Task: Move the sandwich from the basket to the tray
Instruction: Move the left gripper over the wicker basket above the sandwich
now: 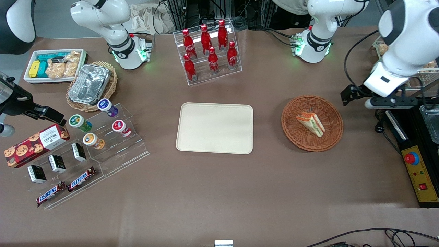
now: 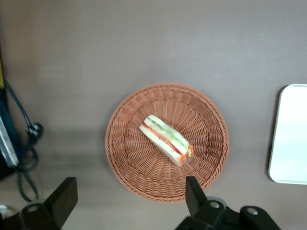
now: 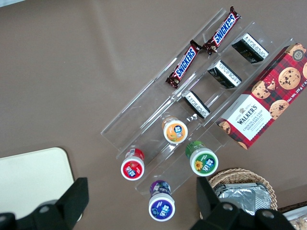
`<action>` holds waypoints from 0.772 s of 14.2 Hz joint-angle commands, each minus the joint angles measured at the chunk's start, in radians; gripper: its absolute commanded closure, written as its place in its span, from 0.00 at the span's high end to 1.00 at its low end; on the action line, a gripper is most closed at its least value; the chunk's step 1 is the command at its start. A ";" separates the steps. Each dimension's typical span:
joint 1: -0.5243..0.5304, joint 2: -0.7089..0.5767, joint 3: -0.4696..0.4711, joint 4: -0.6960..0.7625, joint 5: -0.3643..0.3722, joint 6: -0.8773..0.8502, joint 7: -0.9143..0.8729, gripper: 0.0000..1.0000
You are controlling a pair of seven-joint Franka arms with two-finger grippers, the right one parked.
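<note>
1. Overhead, the left arm's hand (image 2: 129, 201) hangs above the brown worktop (image 1: 219, 192), its two dark fingers (image 2: 195, 194) spread wide apart, holding nothing and touching nothing.
2. Seen from the wrist camera, the fingertips frame the rim of the basket (image 2: 125, 158), well clear of the weave.
3. From the front, the hand (image 1: 345, 96) shows as a white wrist with dark fingers at the working arm's end of the worktop, just beside the basket (image 1: 295, 137); the wide opening is read from the wrist view.
4. The sandwich (image 1: 311, 123) lies on its side in the middle of the reddish-brown woven basket, white bread outward, with orange-red and green filling showing along the cut edge.
5. The same sandwich (image 2: 166, 140) rests diagonally in the wrist view, apart from both fingers.
6. The cream tray (image 1: 214, 128) sits flat at the centre of the worktop, near the basket but not touching it; one rounded edge of the tray (image 2: 290, 134) shows in the wrist view.
7. Farther from the front camera than the tray stands a clear rack of red cola bottles (image 1: 210, 51).
</note>
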 commanded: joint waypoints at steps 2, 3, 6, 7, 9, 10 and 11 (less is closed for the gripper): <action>-0.022 -0.036 -0.007 -0.121 -0.022 0.100 -0.149 1.00; -0.030 -0.015 -0.008 -0.124 -0.024 0.108 -0.215 1.00; -0.080 0.051 -0.015 -0.124 -0.024 0.145 -0.477 1.00; -0.094 0.071 -0.015 -0.126 -0.024 0.174 -0.556 1.00; -0.111 0.128 -0.015 -0.136 -0.022 0.235 -0.659 1.00; -0.111 0.146 -0.015 -0.159 -0.022 0.281 -0.671 1.00; -0.111 0.157 -0.015 -0.207 -0.022 0.344 -0.681 1.00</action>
